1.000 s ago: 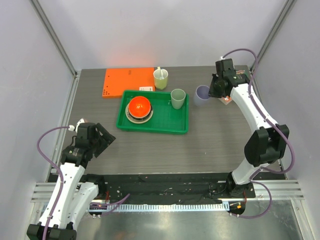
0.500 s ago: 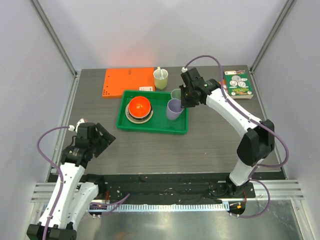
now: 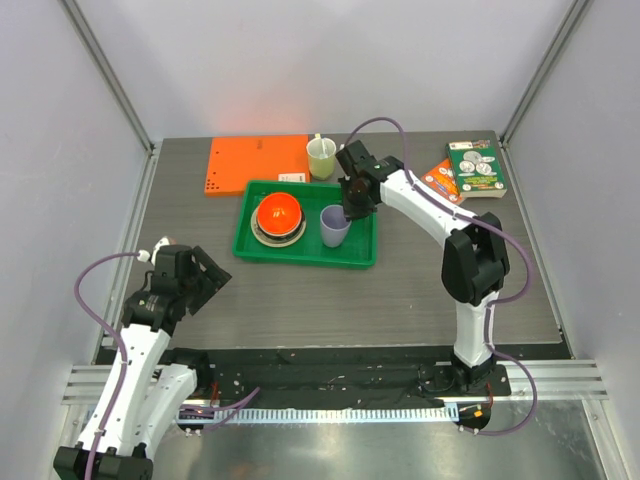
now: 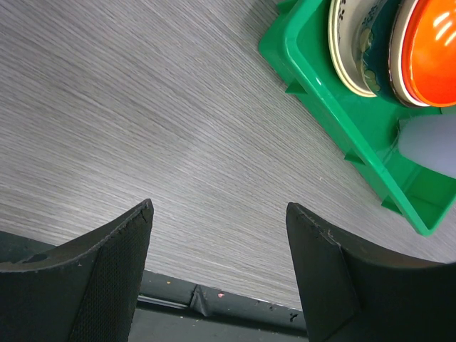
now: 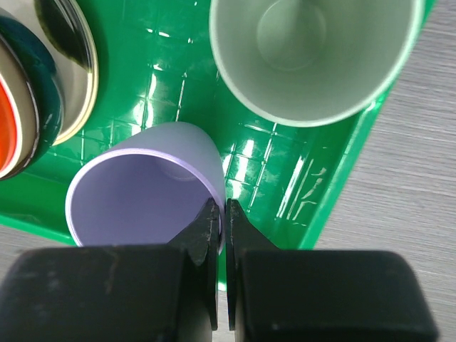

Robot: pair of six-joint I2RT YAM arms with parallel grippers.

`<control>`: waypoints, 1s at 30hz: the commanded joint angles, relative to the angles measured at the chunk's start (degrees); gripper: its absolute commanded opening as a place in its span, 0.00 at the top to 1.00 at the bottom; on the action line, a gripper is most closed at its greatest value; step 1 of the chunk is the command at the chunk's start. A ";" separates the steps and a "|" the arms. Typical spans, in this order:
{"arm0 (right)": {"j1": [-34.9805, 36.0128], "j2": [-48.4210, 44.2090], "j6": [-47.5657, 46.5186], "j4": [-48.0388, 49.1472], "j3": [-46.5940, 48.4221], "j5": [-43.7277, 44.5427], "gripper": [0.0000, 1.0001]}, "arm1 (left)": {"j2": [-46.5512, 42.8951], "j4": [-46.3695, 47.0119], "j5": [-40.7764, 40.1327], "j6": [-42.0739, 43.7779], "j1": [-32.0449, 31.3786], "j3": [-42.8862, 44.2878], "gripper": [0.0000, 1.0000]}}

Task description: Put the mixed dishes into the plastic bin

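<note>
- Here, the right gripper (image 5: 223, 210) pinches the rim of the lavender cup (image 5: 146, 192). One finger is inside the wall and one outside, and the jaws are closed tight on the thin plastic.
- The lavender cup is inside the green bin (image 3: 300, 258), in its right half, mouth up. Whether its base touches the bin floor cannot be told.
- Just beyond it, toward the bin's far right corner, the sage cup (image 5: 313, 57) stands upright and empty. It is near the lavender cup but apart from it. From above, the right arm hides this cup.
- In the bin's left half, the orange bowl (image 3: 279, 211) tops a stack (image 3: 275, 238) of dishes. A cream plate (image 4: 345, 50) with dark motifs shows at the stack's edge in the left wrist view.
- The left gripper (image 4: 219, 210) hangs above the bare grey table (image 3: 300, 300), to the near left of the bin. Its fingers are spread wide and hold nothing.
- Behind the bin, an orange board (image 3: 257, 163) lies flat on the table.
- A yellow-green cup (image 3: 321, 157) with a spoon (image 3: 318, 140) in it stands just beside the board's right edge, outside the bin.
- A green box (image 3: 476, 167) and an orange box (image 3: 437, 180) lie together near the table's far right corner, well apart from the bin.
</note>
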 commanded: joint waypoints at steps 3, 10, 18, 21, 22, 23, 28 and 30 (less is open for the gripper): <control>0.93 1.02 0.30 0.77 4.57 2.35 0.99 | 0.02 2.23 0.21 0.97 0.28 -0.01 0.25; 1.11 2.07 0.57 0.77 5.72 1.91 0.89 | -0.16 2.15 0.21 0.97 0.28 -0.01 0.25; 1.72 1.81 0.92 0.68 5.90 0.15 0.66 | -0.42 2.06 -0.14 0.97 0.28 -0.01 0.25; 1.72 -0.20 1.18 0.77 5.11 -1.77 0.61 | 0.54 2.41 -2.94 1.23 0.28 1.13 0.23; 1.81 -0.90 1.36 0.59 4.85 -2.13 0.58 | 1.15 2.93 -3.83 1.49 0.28 1.83 0.22; 1.81 -1.61 1.62 0.68 4.50 -2.48 0.57 | 1.94 3.29 -4.36 2.36 0.19 3.32 0.22; 2.42 -8.81 3.20 0.85 0.37 -3.37 0.54 | 12.22 8.29 -2.44 3.51 0.19 6.32 0.22; 2.42 -10.92 4.17 0.86 -1.57 -3.28 0.53 | 15.47 11.27 -1.03 2.64 0.28 6.76 0.22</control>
